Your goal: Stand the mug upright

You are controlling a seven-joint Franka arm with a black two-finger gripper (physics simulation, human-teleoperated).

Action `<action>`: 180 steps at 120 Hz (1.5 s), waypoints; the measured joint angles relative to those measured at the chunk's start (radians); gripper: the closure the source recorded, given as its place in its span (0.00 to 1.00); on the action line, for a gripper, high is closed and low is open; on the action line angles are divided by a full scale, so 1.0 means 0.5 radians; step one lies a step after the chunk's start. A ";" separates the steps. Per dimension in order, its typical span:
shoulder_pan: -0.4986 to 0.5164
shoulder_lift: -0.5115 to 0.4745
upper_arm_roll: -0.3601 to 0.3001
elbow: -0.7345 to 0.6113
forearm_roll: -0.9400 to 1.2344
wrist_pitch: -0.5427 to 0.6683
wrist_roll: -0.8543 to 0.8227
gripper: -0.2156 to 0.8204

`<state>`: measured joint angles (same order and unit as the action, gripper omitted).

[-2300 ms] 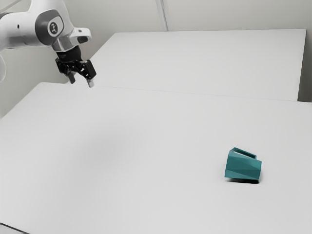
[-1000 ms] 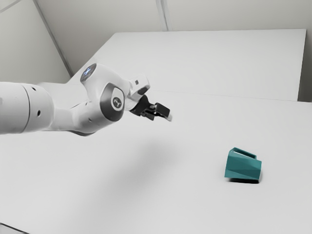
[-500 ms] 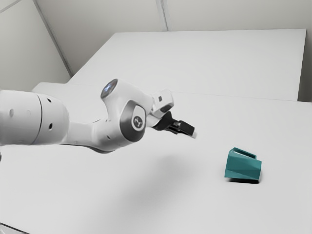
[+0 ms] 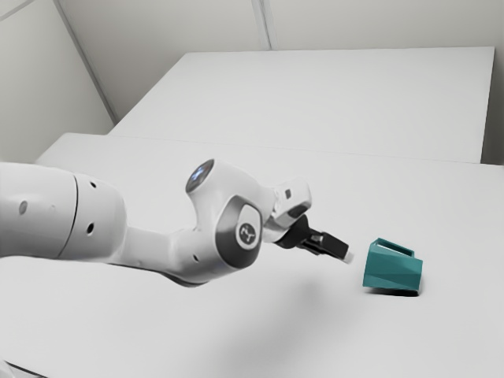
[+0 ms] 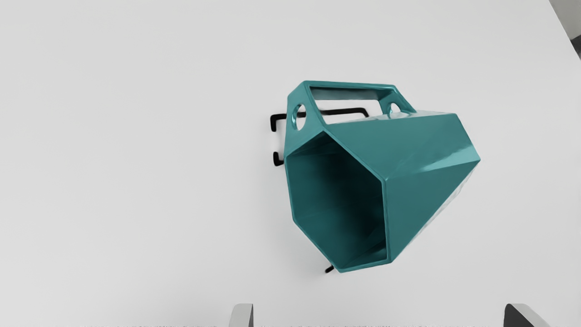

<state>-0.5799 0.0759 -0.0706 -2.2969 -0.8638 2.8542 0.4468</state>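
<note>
Tipped mug (image 4: 394, 272), mouth (image 5: 338, 209) toward the gripper (image 4: 347, 257)
From here it lies sideways on the table (image 4: 449, 205), just beyond the 2 jaws toward the exterior view's right; they're wide apart, gripping nothing.

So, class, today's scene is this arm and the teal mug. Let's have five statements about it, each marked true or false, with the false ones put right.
1. The mug lies on its side. True.
2. The gripper has hold of the mug. False: it is clear of the mug, its fingers apart.
3. The mug's open mouth faces the gripper. True.
4. The mug has no handle. False: a handle runs along its side.
5. The mug already stands upright on the table. False: it has yet to be righted.
</note>
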 joint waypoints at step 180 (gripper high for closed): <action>-0.104 0.644 -0.052 0.592 -0.650 0.258 0.007 0.21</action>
<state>-0.6318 0.3981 -0.0966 -2.0009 -1.1888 2.9832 0.4502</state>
